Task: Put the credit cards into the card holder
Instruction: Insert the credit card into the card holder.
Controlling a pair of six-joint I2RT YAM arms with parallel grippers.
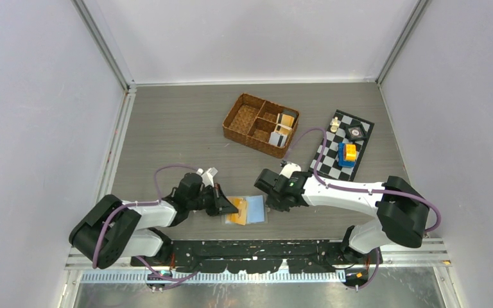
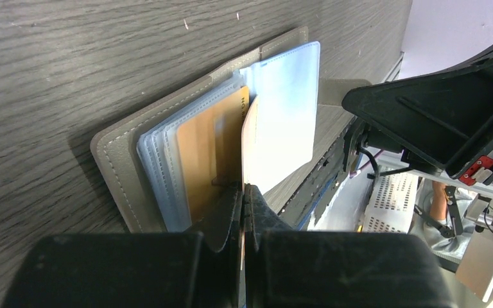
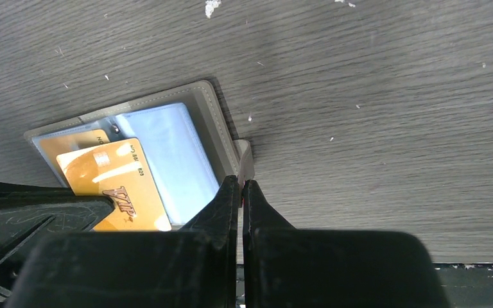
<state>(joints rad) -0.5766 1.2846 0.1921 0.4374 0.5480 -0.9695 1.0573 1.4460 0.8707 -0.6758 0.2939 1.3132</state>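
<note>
The grey-olive card holder (image 1: 257,209) lies open near the table's front edge, its light-blue sleeves (image 3: 170,154) facing up. My left gripper (image 1: 228,206) is shut on a gold credit card (image 2: 250,138), seen edge-on in the left wrist view and flat, marked VIP, in the right wrist view (image 3: 117,187). The card lies over the holder's left half. Another gold card (image 2: 207,157) sits inside a sleeve. My right gripper (image 3: 241,181) is shut on the holder's snap tab (image 3: 246,159) at its right edge.
A brown wicker basket (image 1: 244,115) at the back centre holds more cards (image 1: 284,126) standing in its right compartments. A checkered board (image 1: 334,157) with small pieces and a blue-yellow block (image 1: 347,153) lies at the right. The table's front rail (image 1: 257,247) is just in front of the holder.
</note>
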